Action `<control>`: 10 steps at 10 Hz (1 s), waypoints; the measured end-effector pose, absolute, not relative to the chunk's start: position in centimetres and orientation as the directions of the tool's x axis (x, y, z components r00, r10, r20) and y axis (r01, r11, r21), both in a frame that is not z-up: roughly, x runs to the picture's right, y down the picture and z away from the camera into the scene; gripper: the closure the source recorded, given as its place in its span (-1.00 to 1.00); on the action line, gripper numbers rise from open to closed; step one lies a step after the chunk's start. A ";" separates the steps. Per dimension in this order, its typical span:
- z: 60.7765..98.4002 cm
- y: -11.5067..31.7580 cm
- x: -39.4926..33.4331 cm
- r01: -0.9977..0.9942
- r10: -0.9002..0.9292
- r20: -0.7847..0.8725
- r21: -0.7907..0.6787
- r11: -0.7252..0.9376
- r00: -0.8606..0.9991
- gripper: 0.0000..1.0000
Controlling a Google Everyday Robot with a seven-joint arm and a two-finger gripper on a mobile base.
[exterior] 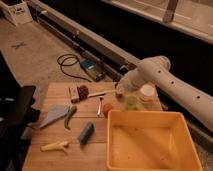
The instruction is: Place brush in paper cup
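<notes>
The brush [101, 93] is a long slim thing seen against the wooden table [60, 90], just right of a brown block. Its right end reaches my gripper [119, 92], which is high over the table at the tip of the white arm [160, 80]. I cannot tell whether the gripper holds the brush. The paper cup [147, 91] stands upright to the right of the gripper, close under the arm.
A large yellow bin [150, 142] fills the front right. On the table are a silver fork [100, 106], an orange thing [107, 107], a green cup [131, 102], a brown block [80, 92], a grey wedge [52, 116], a green pepper [70, 116], a teal can [86, 133] and a yellow banana [55, 146].
</notes>
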State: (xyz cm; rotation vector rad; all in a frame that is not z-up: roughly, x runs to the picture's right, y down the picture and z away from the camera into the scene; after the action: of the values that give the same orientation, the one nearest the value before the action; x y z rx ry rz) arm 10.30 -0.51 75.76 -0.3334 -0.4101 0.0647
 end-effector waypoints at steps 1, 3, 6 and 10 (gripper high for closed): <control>76.5 -1.3 12.4 -0.016 0.132 0.345 -0.320 0.947 0.929 1.00; 77.8 -2.3 16.1 -0.076 0.165 0.285 -0.299 0.951 0.944 1.00; 79.8 -2.8 19.7 -0.171 0.237 0.223 -0.281 0.944 0.946 1.00; 79.7 -2.9 19.6 -0.170 0.237 0.224 -0.280 0.945 0.945 1.00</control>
State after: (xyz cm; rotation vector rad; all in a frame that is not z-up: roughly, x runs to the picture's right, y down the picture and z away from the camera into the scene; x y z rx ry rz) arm 19.57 -2.90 79.74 -0.2609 -0.2591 0.2097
